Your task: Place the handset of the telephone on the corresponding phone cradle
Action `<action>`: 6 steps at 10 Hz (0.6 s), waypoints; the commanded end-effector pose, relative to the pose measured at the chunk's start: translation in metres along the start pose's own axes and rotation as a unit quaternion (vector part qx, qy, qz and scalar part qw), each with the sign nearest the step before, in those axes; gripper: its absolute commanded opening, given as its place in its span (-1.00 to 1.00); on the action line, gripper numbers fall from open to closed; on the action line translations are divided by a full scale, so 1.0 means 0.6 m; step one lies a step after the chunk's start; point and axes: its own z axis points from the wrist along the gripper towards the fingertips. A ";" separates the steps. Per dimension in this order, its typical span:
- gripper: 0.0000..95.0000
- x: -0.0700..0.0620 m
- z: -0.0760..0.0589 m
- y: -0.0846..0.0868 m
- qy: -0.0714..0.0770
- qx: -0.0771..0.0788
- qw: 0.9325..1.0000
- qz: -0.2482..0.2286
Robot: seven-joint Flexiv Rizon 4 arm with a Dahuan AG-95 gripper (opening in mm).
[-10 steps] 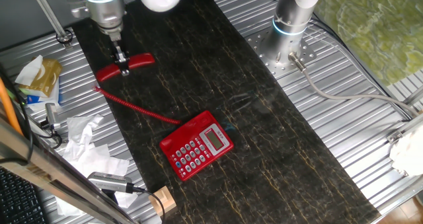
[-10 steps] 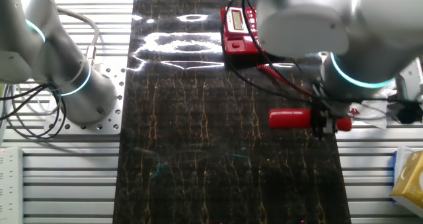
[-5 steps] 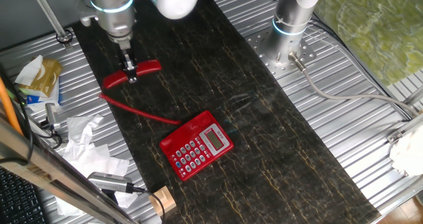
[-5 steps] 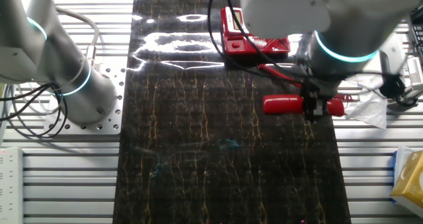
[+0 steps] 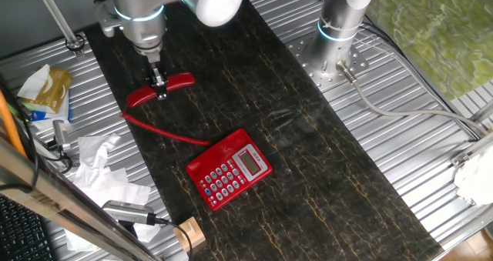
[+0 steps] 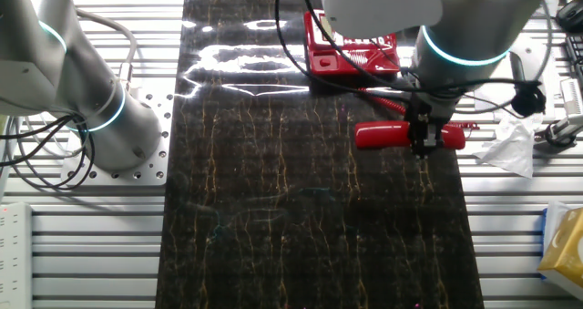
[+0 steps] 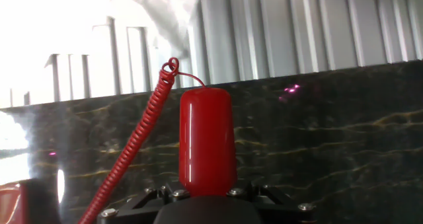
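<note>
- Dark marbled matting covers the bench [image 5: 331,176], a long strip running from upper left to lower right in one fixed view, with ribbed metal on both sides.
- At the upper left, the tool [image 5: 159,91] is clenched on the handset [image 5: 160,90] near its middle, so the red bar hangs level and balanced, seemingly clear of the mat.
- Along the fingers, in the hand view, the handset [image 7: 207,141] points away towards the mat's edge, and the coiled cord [image 7: 142,135] trails off at its left.
- That cord [image 5: 166,130] sags to the telephone [image 5: 229,169], which lies well apart at the lower centre, keypad up.
- Its phone cradle [image 5: 223,148], the strip along its upper-left side, looks unoccupied; the handset probably needs turning to line up with it.
- Open mat lies between handset and telephone, so the path looks free.
- Crumpled paper [image 5: 100,165] and clutter crowd the left edge, and a second arm's base [image 5: 339,26] stands at the upper right.
</note>
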 end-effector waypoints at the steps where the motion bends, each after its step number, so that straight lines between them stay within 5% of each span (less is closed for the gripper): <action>1: -1.00 0.000 0.003 0.000 0.001 0.004 1.000 0.009; 6: -1.00 0.000 0.003 0.000 0.012 -0.011 0.997 -0.080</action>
